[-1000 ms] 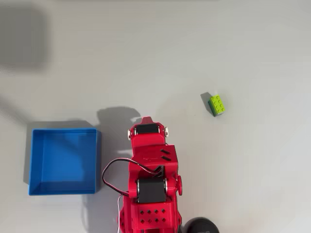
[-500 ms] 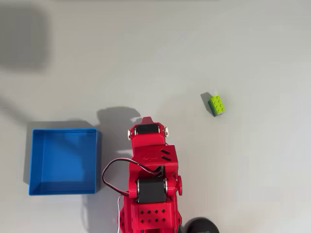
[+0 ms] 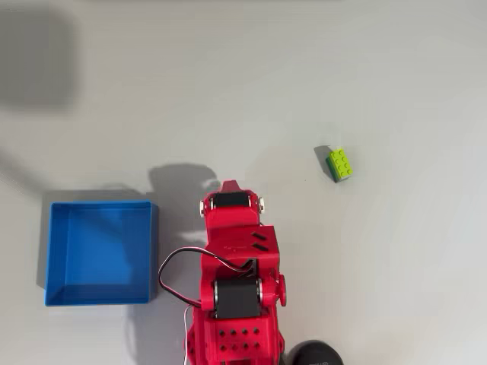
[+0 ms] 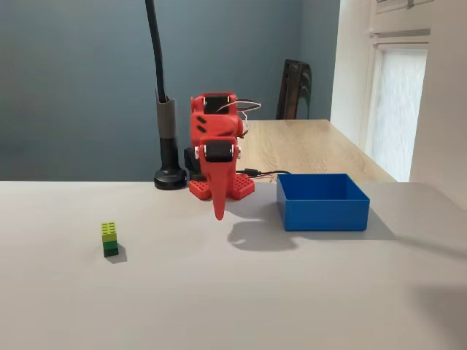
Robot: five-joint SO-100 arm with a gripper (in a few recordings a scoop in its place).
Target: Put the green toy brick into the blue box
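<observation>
Lime-green studded plastic toy brick (image 3: 340,164) sits alone on the pale grey matte table (image 3: 304,76), right of centre in the overhead view, well apart from everything else; in the fixed view the same green toy brick (image 4: 109,238) shows at the left, upright, lime top over a darker green lower part, small shadow beside it. Bright blue square shallow plastic box (image 3: 100,252) with low walls lies at the left in the overhead view, flat on the table, nothing visible inside; in the fixed view the blue box (image 4: 322,200) is at the right, just in front and to the side of the arm's base. Red plastic robot arm (image 3: 236,274) with black servo blocks and a looping black cable sits bottom centre in the overhead view, between box and brick, folded up over its base. In the fixed view the red arm (image 4: 215,146) stands upright and the gripper (image 4: 218,208) slants down as one narrow red point, tip close above the table, near the box and well apart from the brick; fingers look pressed together with nothing between them. Arm shadow falls on the table beside the box. Black gooseneck stand (image 4: 170,175) on a round base stands just beside the arm base; wooden tabletop (image 4: 306,146) and a window behind
</observation>
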